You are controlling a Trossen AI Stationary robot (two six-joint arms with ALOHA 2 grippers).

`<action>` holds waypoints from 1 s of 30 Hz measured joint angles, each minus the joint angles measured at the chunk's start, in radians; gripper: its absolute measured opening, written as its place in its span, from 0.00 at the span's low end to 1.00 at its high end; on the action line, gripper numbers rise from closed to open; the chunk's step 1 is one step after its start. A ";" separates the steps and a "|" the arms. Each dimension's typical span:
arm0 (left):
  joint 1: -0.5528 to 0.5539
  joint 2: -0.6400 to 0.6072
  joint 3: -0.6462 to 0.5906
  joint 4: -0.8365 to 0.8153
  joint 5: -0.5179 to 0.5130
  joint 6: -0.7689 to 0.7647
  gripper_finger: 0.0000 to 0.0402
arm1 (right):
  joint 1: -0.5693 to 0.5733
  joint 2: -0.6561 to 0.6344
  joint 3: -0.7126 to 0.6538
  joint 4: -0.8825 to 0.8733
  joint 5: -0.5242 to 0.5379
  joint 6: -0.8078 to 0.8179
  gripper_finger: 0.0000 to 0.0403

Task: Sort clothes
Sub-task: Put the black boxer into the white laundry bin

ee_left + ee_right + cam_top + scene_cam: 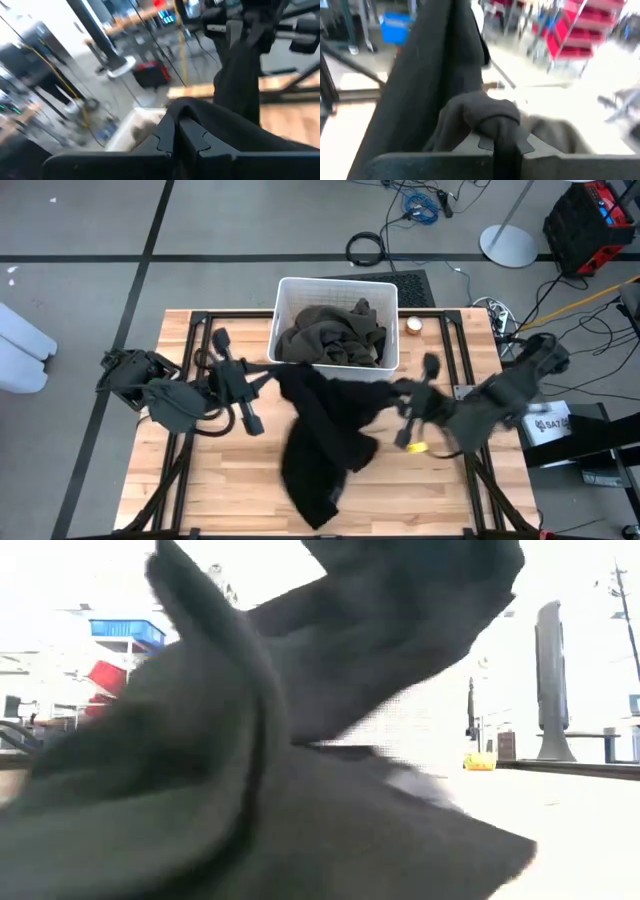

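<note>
Black fabric stretches across the middle of the wooden counter (200,490): a black garment (320,440) is held up between both arms, its upper edge pulled out sideways while the rest hangs and trails down onto the boards toward the near edge. The left gripper (268,370) has its fingers closed tight on one end of the cloth, just beside the near left corner of the white bin (283,300); in the left wrist view the fabric bunches over the pinched fingers (167,140). The right gripper (398,388) is likewise closed on the other end, near the bin's near right corner, and its wrist view shows a fold of dark cloth pinched between its fingers (520,142). Inside the bin lies an olive-brown garment (335,335), heaped and crumpled, filling most of it. A small round container (413,325) sits on the counter just right of the bin. From the low view, the black cloth fills much of the frame.
</note>
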 joint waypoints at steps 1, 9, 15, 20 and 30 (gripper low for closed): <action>-0.003 -0.003 0.000 0.040 -0.026 0.057 0.02 | 0.002 -0.001 0.041 0.019 0.019 -0.067 0.00; -0.003 -0.068 0.000 0.463 -0.178 0.558 0.02 | 0.005 -0.002 0.343 0.290 0.064 -0.558 0.00; -0.003 -0.133 0.000 0.735 -0.185 0.809 0.02 | 0.031 -0.003 0.496 0.322 0.019 -0.647 0.00; -0.008 -0.183 0.001 0.777 -0.145 0.834 0.02 | 0.036 -0.002 0.540 0.331 -0.076 -0.648 0.00; -0.137 -0.177 0.001 0.600 -0.161 0.671 0.02 | 0.053 0.013 0.542 0.084 -0.376 -0.311 0.00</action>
